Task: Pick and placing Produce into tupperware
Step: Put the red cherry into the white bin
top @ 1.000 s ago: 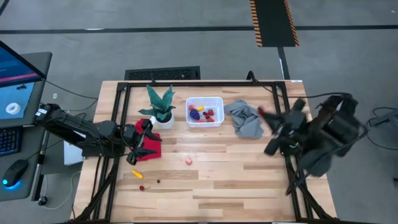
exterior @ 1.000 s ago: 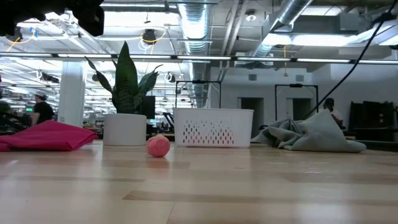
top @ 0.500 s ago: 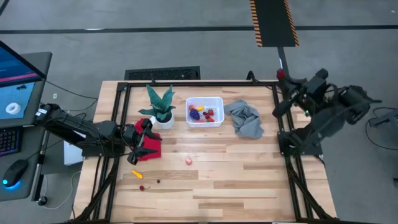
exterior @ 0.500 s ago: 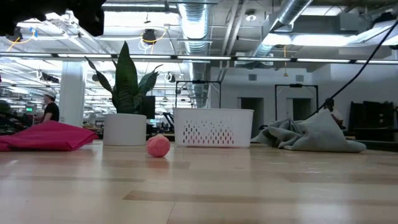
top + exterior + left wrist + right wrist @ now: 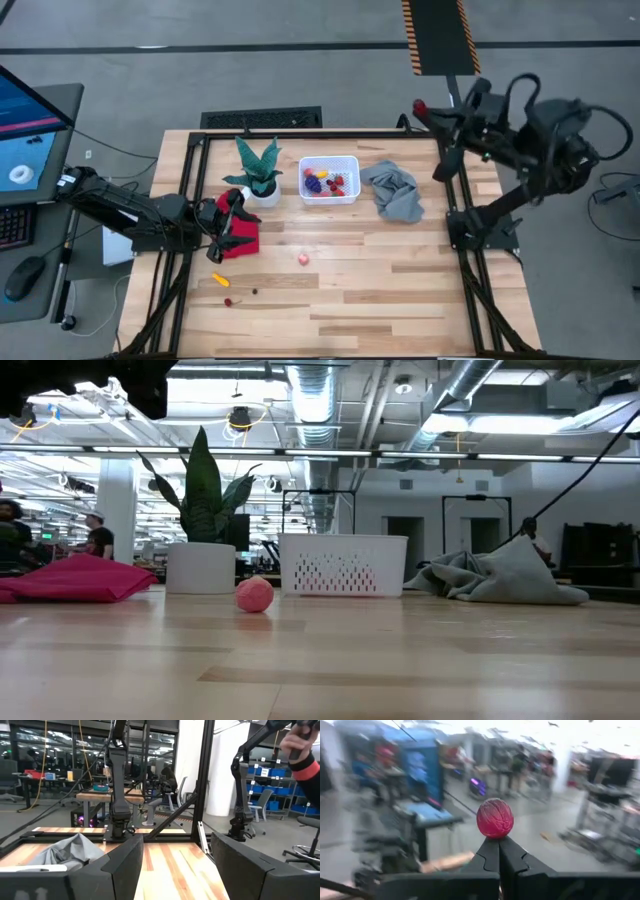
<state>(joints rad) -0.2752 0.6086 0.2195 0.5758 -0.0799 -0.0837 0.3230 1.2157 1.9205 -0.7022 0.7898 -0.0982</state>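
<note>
Workspace: light wooden table (image 5: 380, 290) in a black frame, on grey floor in an open workshop with exposed ceiling ducts.

Tupperware (image 5: 329, 180) sits upper centre of the high view, holding produce (image 5: 322, 183); pink ball (image 5: 302, 259) lies centre, small pieces lower left. Plant (image 5: 257, 170) and red cloth (image 5: 238, 228) lie left, grey cloth (image 5: 395, 192) right. Left gripper (image 5: 226, 228), jaws apart, rests over the red cloth. Right gripper (image 5: 420, 106), upper right, clamps a red berry (image 5: 495, 818).
</note>
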